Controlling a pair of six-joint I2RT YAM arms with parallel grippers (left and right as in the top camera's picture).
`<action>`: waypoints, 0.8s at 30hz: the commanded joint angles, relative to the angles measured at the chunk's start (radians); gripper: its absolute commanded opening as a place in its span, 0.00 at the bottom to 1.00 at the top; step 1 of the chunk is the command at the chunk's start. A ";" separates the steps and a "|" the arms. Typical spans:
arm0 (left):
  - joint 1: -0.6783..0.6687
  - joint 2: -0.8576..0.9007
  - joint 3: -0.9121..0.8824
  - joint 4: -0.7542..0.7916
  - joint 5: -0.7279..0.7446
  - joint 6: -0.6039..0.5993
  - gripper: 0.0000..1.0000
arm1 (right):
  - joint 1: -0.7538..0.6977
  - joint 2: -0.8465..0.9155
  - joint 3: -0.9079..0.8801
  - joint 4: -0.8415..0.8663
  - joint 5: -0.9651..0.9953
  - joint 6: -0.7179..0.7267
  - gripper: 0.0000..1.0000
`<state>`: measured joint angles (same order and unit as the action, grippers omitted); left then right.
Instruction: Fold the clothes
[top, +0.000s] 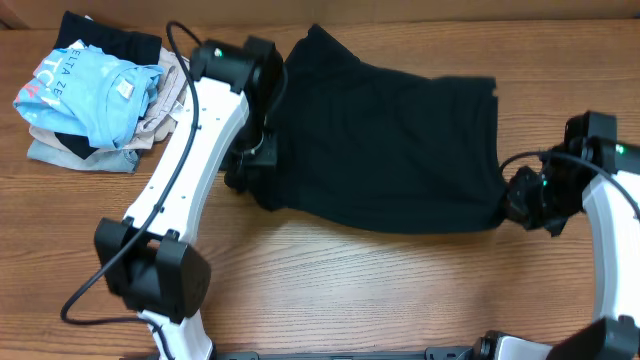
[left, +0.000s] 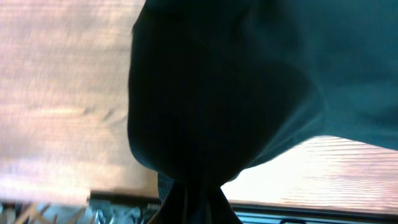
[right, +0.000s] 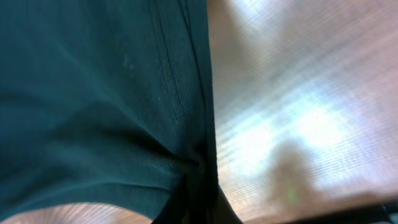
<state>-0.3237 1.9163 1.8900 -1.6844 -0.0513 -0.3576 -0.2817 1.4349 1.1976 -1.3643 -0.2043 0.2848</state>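
The black shirt is spread across the middle of the overhead frame, from just left of centre to the right third, with its lower edge held up above the wooden table. Its upper edge runs near the top of the frame, with one corner poking up at upper centre. Its lower edge sags in a shallow curve between the two arms.

At the shirt's left edge, the left gripper is clamped on the cloth, jaws closed tight with fabric pinched between them. In the left wrist view the dark cloth narrows to a gathered point at bottom centre, where the fingers meet, and fans out to fill the upper right of the frame. Bare wood shows to the left and lower right.

At the shirt's lower right corner, the right gripper is likewise closed on the fabric. In the right wrist view the cloth fills the left half and draws down to a pinch at bottom centre, its hem running down the middle, with bare wood to the right.

In the upper left of the overhead frame, well apart from the shirt, sits a heap of other clothes. A light blue tee with white lettering lies on top of beige garments.
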 joint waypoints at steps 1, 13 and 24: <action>0.000 -0.059 -0.105 0.021 -0.097 -0.127 0.05 | -0.008 -0.061 -0.021 -0.023 0.114 0.086 0.04; 0.016 -0.061 -0.238 0.455 -0.159 -0.135 0.04 | -0.028 -0.069 -0.105 0.192 0.155 0.113 0.04; 0.016 -0.010 -0.238 0.721 -0.162 -0.129 0.07 | -0.027 -0.032 -0.164 0.506 0.162 0.104 0.04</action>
<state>-0.3138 1.8755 1.6535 -0.9913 -0.1825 -0.4732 -0.3016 1.3849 1.0409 -0.8951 -0.0704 0.3916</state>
